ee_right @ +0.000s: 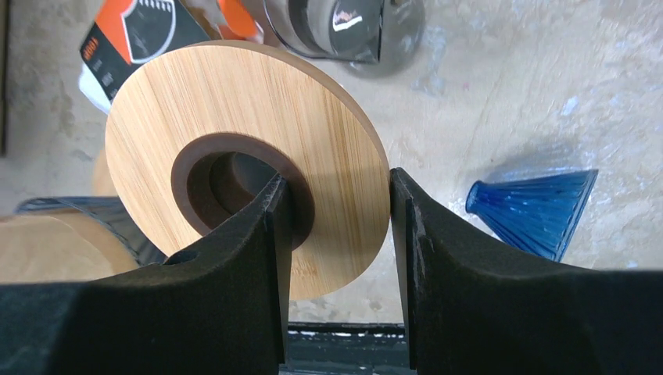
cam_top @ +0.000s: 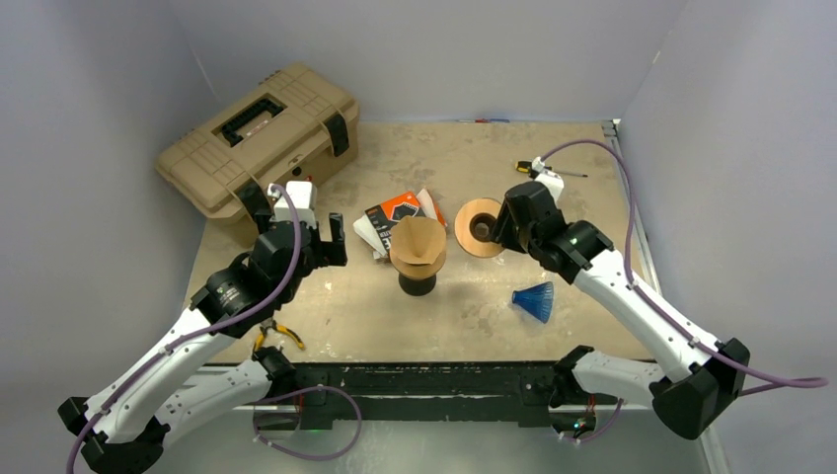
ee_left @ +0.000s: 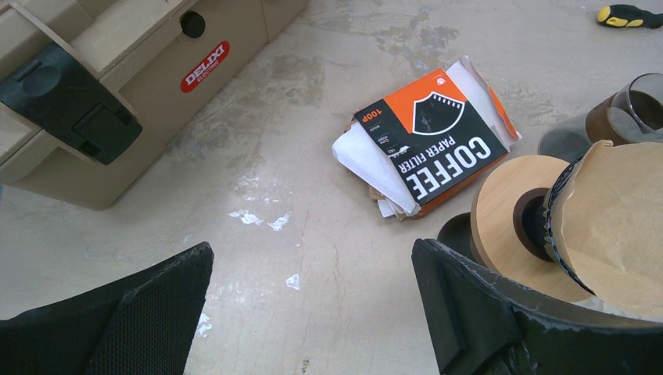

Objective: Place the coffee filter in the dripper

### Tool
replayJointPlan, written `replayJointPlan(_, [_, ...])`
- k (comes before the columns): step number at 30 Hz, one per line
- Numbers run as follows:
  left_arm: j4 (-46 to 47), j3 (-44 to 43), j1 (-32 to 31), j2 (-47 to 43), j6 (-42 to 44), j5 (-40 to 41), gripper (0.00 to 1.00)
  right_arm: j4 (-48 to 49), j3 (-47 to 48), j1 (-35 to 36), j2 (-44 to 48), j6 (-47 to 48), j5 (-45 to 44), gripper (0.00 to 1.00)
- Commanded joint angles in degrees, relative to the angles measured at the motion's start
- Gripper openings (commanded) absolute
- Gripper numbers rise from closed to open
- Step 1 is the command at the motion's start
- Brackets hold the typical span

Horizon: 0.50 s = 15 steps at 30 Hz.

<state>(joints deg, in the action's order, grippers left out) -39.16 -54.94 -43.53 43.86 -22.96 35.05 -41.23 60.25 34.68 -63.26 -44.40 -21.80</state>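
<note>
Right gripper [ee_right: 338, 187] clamps the wooden ring [ee_right: 234, 94]; left gripper [ee_left: 311, 258] open, empty. Coffee filter [cam_top: 418, 240] sits between both, so I'd take it with the free left.

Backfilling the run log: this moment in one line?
left gripper open | right gripper shut on ring | filter atop black base | blue cone on side

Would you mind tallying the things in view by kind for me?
Hand tools: 2 (screwdriver, pliers)
Toolbox: 1
Filter pack: 1
Paper filter: 1
Black holder under it: 1
Blue dripper: 1
Wooden ring, in the right gripper: 1
Glass vessel: 1
Total: 9
</note>
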Motion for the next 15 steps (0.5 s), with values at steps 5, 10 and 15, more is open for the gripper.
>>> replayJointPlan(5, [-0.3,-1.1,-0.1,-0.3,-0.2,1.3,0.99,1.7,9.7,-2.5,-4.2,3.7,-4.5,0.0])
replayJointPlan(10, [-0.4,-1.1,-0.1,-0.3,-0.2,1.2,0.99,3.5,13.1,-6.7,-7.7,7.4,-2.3,0.0])
replayJointPlan(15, [-0.2,-1.1,-0.1,-0.2,-0.2,1.1,0.99,5.4,14.7,-11.4,-11.1,10.5,0.5,0.0])
